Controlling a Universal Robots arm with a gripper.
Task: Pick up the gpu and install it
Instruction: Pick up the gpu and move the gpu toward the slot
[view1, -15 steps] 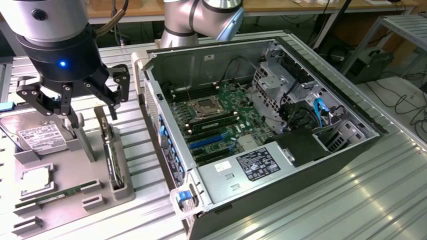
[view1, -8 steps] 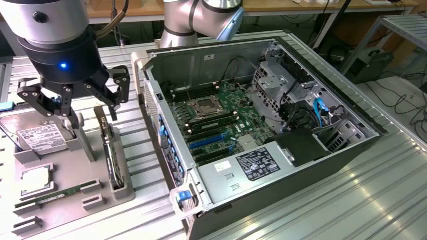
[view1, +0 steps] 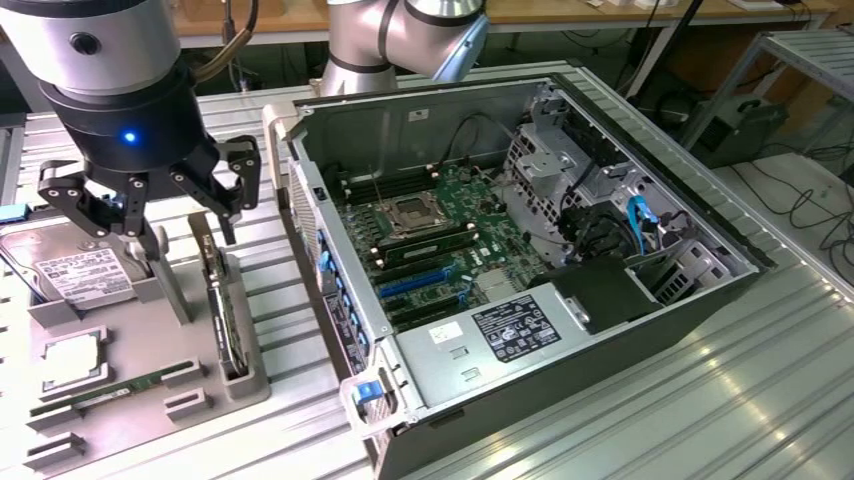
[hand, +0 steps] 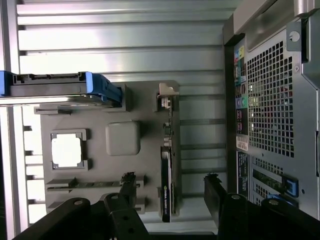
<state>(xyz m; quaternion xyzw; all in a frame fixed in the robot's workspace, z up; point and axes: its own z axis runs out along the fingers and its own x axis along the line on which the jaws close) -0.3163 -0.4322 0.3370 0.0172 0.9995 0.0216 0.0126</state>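
From the exterior view, my pincer hangs spread wide and holding nothing, above the grey holder tray on the exterior view's left. The gpu stands on edge in a slot of that tray (thin and dark from this angle), just below my finger on the side nearer the computer case. The case lies open on the slatted table, its motherboard exposed. A hard drive, a processor chip and a RAM stick also sit in the tray.

From the wrist view, my pincer straddles the gpu: one finger on the tray side, the other on the case side, both clear of the card. The card sits in its slot at the tray edge nearest the case.
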